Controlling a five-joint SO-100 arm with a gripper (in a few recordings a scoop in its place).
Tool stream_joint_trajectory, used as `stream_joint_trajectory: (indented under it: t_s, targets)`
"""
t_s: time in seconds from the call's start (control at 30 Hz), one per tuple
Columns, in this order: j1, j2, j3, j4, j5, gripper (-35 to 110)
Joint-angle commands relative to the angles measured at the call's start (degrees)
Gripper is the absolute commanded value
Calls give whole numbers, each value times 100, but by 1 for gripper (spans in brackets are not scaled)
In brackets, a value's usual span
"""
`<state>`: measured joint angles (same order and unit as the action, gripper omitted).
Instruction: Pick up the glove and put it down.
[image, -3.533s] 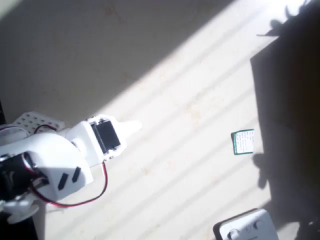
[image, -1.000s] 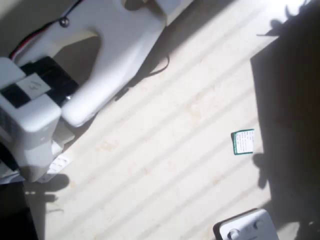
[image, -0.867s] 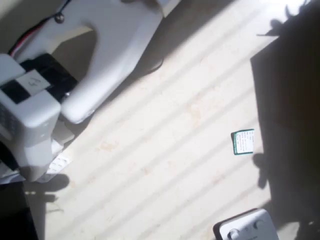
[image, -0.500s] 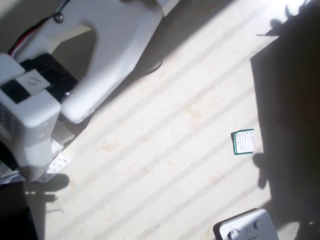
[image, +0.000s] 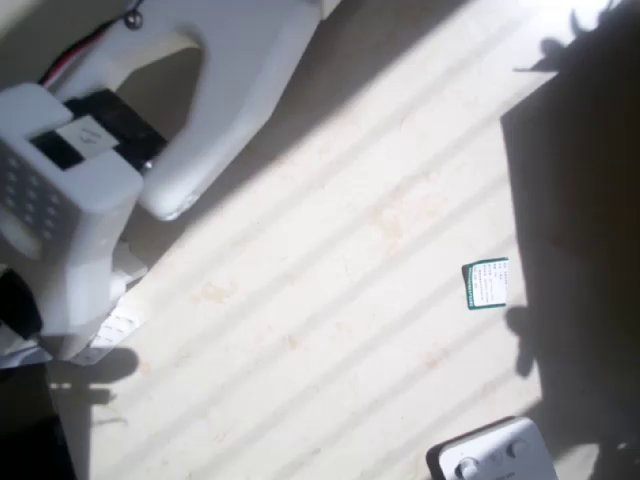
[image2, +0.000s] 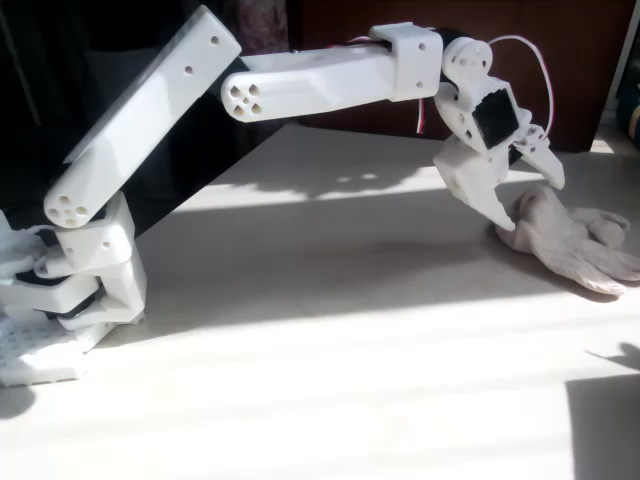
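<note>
Fixed view, right edge: we note the glove (image2: 572, 237) lying on the table (image2: 330, 340), the gripper (image2: 530, 205) spread apart over its near end. Overhead, lower right: a green-edged card (image: 486, 284) and a white button box (image: 493, 456) lie well apart from the arm.

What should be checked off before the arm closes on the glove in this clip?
1. Jaws open: ok; the gripper shows a gap between its two fingers in the fixed view.
2. Glove within reach: ok; the glove lies on the table right at the gripper.
3. Jaws around the glove: cannot tell; the lower finger overlaps its near end, the other side is hidden.
4. Glove already lifted: not ok; it rests flat on the table.
5. Nearby clutter: ok; the small card and white box in the overhead view lie apart from the arm.
</note>
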<state>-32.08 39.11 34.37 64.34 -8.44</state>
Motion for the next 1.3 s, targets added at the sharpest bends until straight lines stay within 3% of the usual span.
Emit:
stream_joint_trajectory:
  t_s: [0.0, 0.87, 1.0, 1.13, 1.27]
  targets:
    - [-70, 44, -255, 18, 44, 27]
    - [88, -149, -237, -677, 44, 26]
    - [88, -149, -237, -624, 44, 18]
    - [88, -149, -255, -624, 35, 0]
    - [97, -149, -220, -615, 35, 1]
